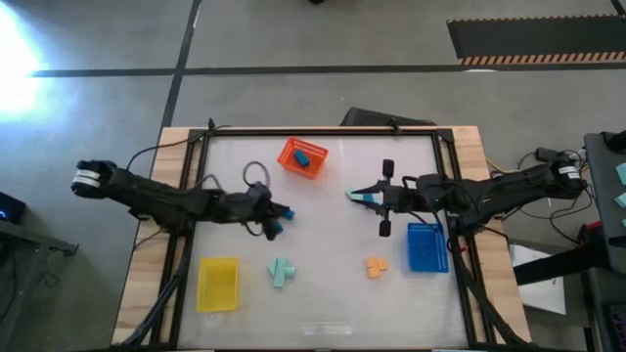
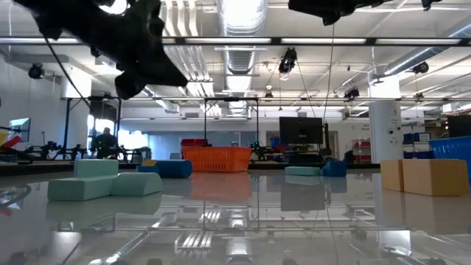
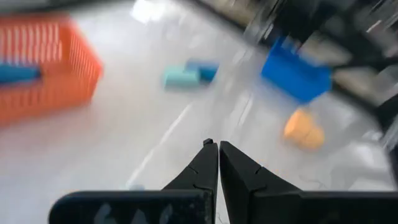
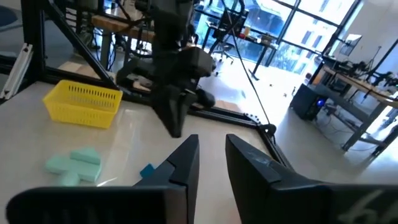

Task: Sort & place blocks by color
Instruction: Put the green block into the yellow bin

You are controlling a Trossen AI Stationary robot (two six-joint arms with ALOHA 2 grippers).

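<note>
One blue block (image 4: 147, 170) lies just beside right tool (image 4: 211, 163).

- Far tray (image 1: 302, 156) at table's (image 1: 323, 313) rear centre, holding one block (image 1: 303, 154).
- Near-left tray (image 1: 218, 284); block cluster (image 1: 282, 272) just right.
- Right tray (image 1: 424, 246); block pair (image 1: 377, 266) left of it.

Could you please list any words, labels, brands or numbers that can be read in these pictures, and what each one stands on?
None can be read: the orange tray, yellow tray, blue tray and blocks bear no visible lettering.
The monitor in the room behind shows nothing legible.
</note>
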